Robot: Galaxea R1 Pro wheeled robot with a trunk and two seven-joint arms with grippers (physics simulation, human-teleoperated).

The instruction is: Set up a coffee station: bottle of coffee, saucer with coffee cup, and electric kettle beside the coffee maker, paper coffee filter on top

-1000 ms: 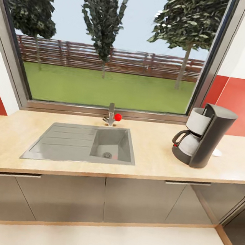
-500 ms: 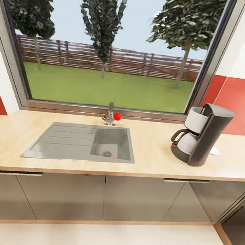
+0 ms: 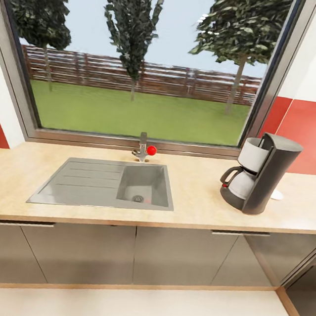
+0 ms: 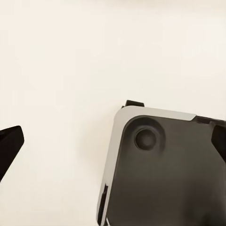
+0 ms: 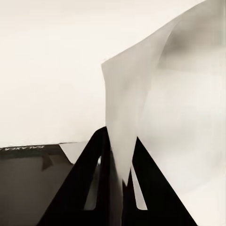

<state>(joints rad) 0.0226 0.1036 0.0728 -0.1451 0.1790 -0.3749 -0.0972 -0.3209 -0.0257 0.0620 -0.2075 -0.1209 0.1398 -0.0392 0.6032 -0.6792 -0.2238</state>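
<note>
Right gripper [image 5: 118, 162] pinches the paper coffee filter [image 5: 141, 108], its far edge cropped

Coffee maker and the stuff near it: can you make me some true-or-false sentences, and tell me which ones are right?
1. The coffee maker stands on the kitchen countertop, to the right of the sink in the head view. True.
2. The right gripper is shut on the paper coffee filter. True.
3. The paper filter already lies on the coffee maker's lid. False: the lid is bare; the filter is in the right gripper.
4. The faucet has a blue knob. False: the knob is red.
5. The left gripper is holding a cup. False: its fingers are spread with nothing between them.
</note>
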